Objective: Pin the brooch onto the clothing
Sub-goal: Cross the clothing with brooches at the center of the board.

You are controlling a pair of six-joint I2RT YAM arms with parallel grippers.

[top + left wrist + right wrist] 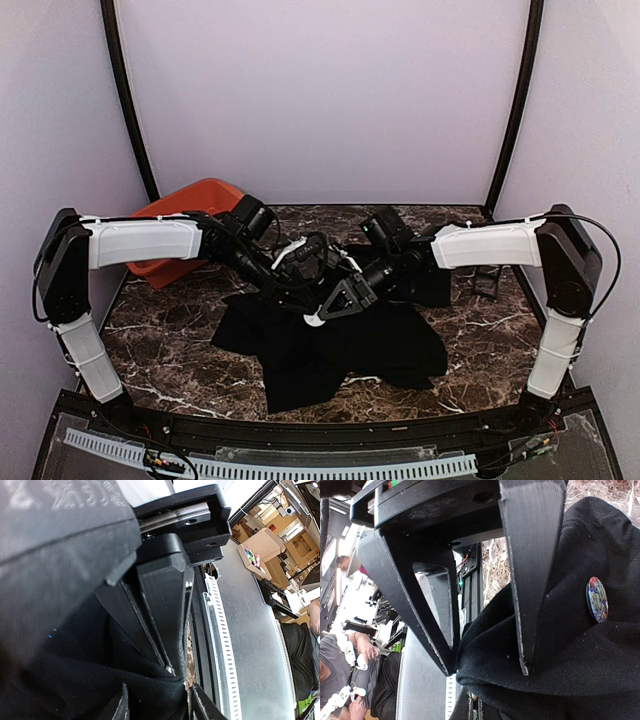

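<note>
The clothing, a black T-shirt, lies crumpled on the marble table. Both grippers meet over its upper middle. My left gripper is part open around a raised fold of the black cloth; the fold fills the gap between its fingers. My right gripper is shut, its thin tips pressed against that fold from the side. The brooch, a small round mottled disc, sits on the fabric just right of the right gripper's finger. Nothing grips it.
An orange-red tub stands at the back left behind the left arm. A small black case sits at the right by the right arm. A black rail with a white slotted strip runs along the near edge.
</note>
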